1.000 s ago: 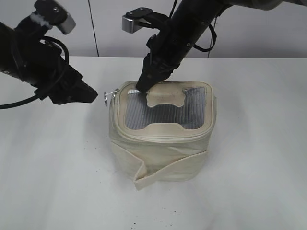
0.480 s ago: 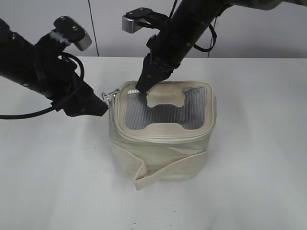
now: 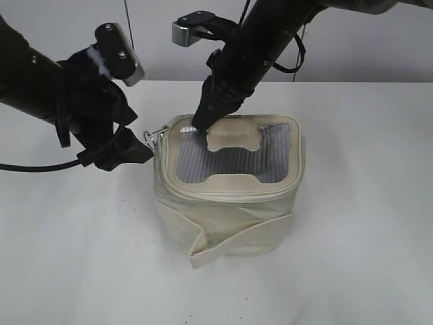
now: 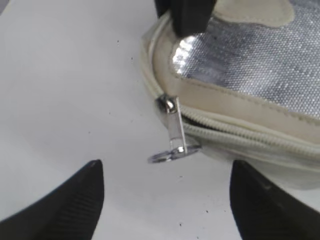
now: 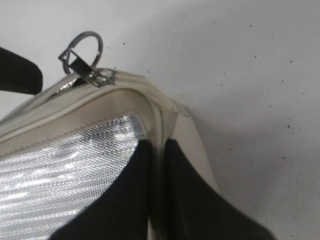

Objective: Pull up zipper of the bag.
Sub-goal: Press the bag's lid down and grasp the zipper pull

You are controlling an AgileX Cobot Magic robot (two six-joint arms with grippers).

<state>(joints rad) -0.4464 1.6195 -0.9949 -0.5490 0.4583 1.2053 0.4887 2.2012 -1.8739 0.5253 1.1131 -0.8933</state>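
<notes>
1. Exterior view. The bag [image 3: 229, 184] stands upright near the middle of the white table [image 3: 365, 223], its silvery ribbed lid facing up. The right gripper [image 3: 201, 122] pins the far left corner of the lid rim. The left gripper [image 3: 139, 150] hovers just left of the bag, level with the ring pull [image 3: 150, 137]; from here its finger spacing cannot be told. To do the step well, judged from this pose, the right arm should hold the rim steady while the left closes squarely on the pull.

2. Left wrist view. The two dark fingertips [image 4: 75, 192] stand wide apart, with the ring pull [image 4: 172, 153] between them but farther off, untouched. The silver slider [image 4: 167, 106] sits at the lid's corner on the cream zipper [image 4: 240, 132]. Advancing until the ring lies fully between the pads, then pulling along the track (not outward), seems best.

3. Right wrist view. The right fingers [image 5: 125, 200] are closed narrowly on the cream rim [image 5: 159, 125], one each side. The zipper [image 5: 30, 110] runs leftward from the slider [image 5: 97, 76], teeth parted beside it.
</notes>
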